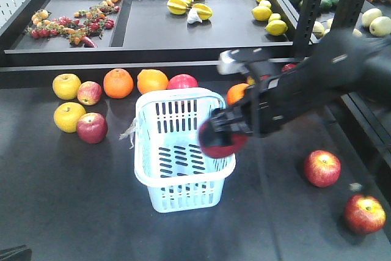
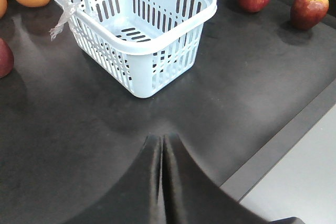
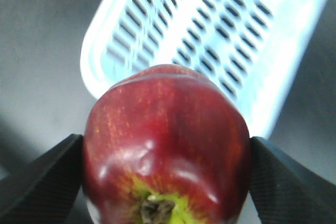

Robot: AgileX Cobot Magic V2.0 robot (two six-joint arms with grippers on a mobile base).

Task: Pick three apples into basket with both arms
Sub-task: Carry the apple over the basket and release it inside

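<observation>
One dark apple sits clamped in my right gripper, arm stretched over the basket. Left gripper pinched closed.

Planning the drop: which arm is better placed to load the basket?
Right: its jaws clamp a dark red apple at the basket rim; the left jaws are shut, empty, farther away.

The front view looks down from high in front of the basket, taking in the table and the shelves behind it. The left wrist view looks from low across the table at the basket. The right wrist view hangs close above the basket, an apple filling its foreground. All three share the basket.
</observation>
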